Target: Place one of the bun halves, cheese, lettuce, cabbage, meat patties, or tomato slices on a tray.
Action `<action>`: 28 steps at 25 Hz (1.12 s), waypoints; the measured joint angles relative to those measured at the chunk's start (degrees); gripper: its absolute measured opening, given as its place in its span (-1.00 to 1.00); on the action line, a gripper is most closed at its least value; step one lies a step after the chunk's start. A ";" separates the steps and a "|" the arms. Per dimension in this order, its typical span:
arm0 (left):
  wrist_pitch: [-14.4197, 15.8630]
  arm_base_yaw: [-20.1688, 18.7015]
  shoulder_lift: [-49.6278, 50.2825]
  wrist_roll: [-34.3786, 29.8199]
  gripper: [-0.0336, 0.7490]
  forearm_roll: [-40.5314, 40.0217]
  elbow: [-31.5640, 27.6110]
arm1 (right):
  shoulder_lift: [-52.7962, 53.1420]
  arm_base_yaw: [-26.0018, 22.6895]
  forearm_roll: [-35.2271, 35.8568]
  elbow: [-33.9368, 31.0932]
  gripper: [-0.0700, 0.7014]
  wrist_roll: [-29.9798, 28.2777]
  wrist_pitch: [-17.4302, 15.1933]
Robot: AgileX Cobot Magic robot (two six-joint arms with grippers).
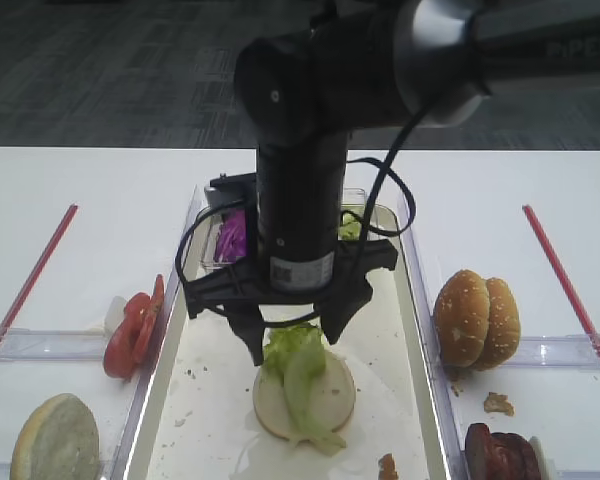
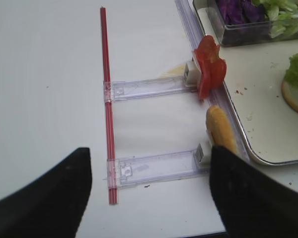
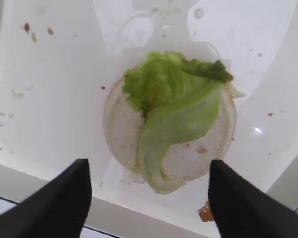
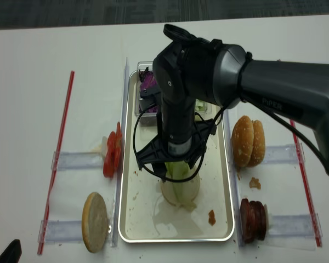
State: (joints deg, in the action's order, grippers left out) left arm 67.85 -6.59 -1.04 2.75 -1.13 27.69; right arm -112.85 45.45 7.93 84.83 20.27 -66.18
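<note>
Right hand [image 1: 288, 345] poised directly above the cream tray [image 4: 127, 219], its two dark fingers [image 3: 59, 203] spread well apart and gripping nothing. In the right wrist view a pale lower bun half [image 3: 120, 130] lies cut face up on the tray floor, and a light green lettuce leaf [image 3: 174, 116] is draped over it; the leaf appears to lie free of both fingers. The leaf's long axis runs from its ruffled end, on the far side of the bun, to a narrow tail that overhangs the near edge of the bun, roughly crosswise to the line between the fingertips.

Judged from this arrangement, the lettuce placement looks complete, so the coming move probably calls for lifting the hand straight up, clear of the leaf. The right hand is by far the nearer to the stack; the left hand [image 2: 149, 198], also spread and empty, hangs over the white tabletop [image 2: 49, 89] left of the tray.

Other supplies: tomato slices [image 1: 132, 333] and another bun half [image 1: 55, 438] stand on edge in holders left of the tray; sesame bun tops [image 1: 477, 318] and meat patties [image 1: 502, 455] to its right; purple cabbage [image 1: 234, 236] in a clear tub at the tray's far end.
</note>
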 joint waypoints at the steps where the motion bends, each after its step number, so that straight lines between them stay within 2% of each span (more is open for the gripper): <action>1: 0.00 0.00 0.00 0.00 0.30 0.00 0.00 | 0.00 -0.26 -0.11 1.26 0.51 0.13 -0.92; 3: 0.00 0.00 0.00 0.00 0.30 0.00 0.00 | 0.00 -1.00 -0.36 3.26 0.51 0.23 -2.63; 8: 0.00 0.00 0.00 0.00 0.30 0.00 0.00 | 0.00 -3.47 -0.45 6.47 0.50 0.37 -3.34; 16: -0.10 0.00 0.00 0.00 0.30 0.00 0.00 | 0.37 -8.32 1.26 6.87 0.30 -0.28 -3.71; 28: -0.10 0.00 0.00 0.00 0.30 0.00 0.00 | 3.95 -18.56 -0.17 6.90 0.28 -3.63 -3.85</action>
State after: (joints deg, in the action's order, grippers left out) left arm 67.75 -6.59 -1.04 2.75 -1.13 27.69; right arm -108.90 26.89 7.76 91.74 16.64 -70.03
